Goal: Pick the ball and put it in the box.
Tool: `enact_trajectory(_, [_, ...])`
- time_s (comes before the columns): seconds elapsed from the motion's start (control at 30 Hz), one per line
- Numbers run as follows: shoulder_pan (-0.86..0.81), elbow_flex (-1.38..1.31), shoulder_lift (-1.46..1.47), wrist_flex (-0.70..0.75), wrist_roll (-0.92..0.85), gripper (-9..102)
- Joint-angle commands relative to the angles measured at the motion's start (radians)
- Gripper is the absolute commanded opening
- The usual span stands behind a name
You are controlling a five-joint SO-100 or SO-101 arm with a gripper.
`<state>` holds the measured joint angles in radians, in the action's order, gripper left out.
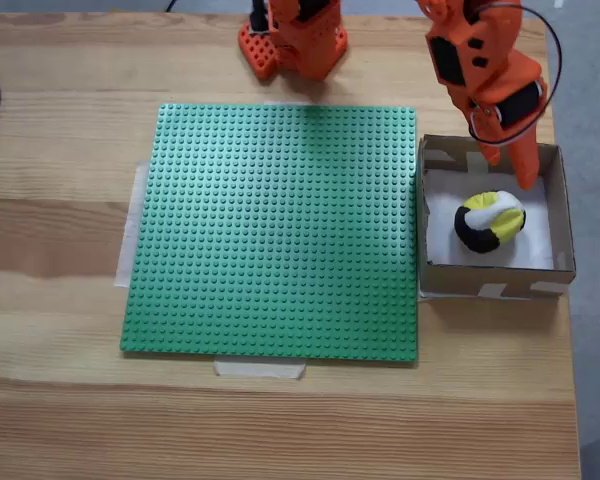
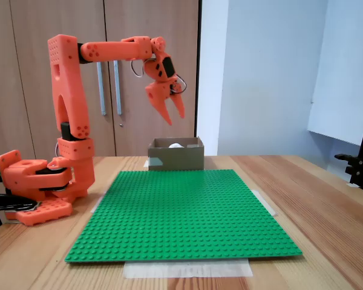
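Note:
The ball (image 1: 490, 220), patched white, yellow and black, lies on the white bottom of the brown cardboard box (image 1: 495, 280) at the table's right side. In the other fixed view just a pale top of the ball (image 2: 175, 145) peeks over the rim of the box (image 2: 176, 158). My orange gripper (image 1: 510, 168) hangs in the air above the box's far side, pointing down. Its fingers are apart and hold nothing; seen from the front, the gripper (image 2: 176, 119) is well clear of the box rim.
A large green studded baseplate (image 1: 275, 230) is taped to the wooden table left of the box. The arm's orange base (image 2: 36, 187) stands at the table's far edge behind the plate. The table's right edge runs close to the box.

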<state>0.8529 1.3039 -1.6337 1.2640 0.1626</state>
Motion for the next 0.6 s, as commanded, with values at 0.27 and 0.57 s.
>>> enact_trajectory(0.27, [-0.04, 0.198, -0.325, -0.089, -0.048, 9])
enact_trajectory(0.57, [-0.186, 0.413, -0.575, -0.135, -0.101, 0])
